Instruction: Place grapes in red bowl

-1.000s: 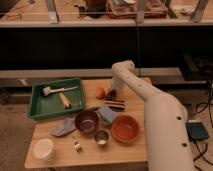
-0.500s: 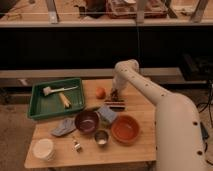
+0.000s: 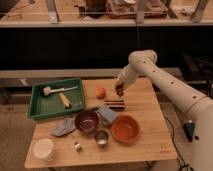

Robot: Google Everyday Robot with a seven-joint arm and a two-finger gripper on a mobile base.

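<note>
Camera view: just right of centre, above the striped block [image 3: 115,104], the gripper [image 3: 120,87] is closed around the grapes [image 3: 120,92], a light, soft, lumpy, easily bruised bunch best pinched gently across its middle, with the red bowl [image 3: 125,129] at lower centre-right.

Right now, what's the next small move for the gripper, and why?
Likely swing it toward the front, over the red bowl. The gripper sits behind the dark block, beside the orange fruit, apparently shut on the grapes; the red bowl lies empty near the front edge.
</note>
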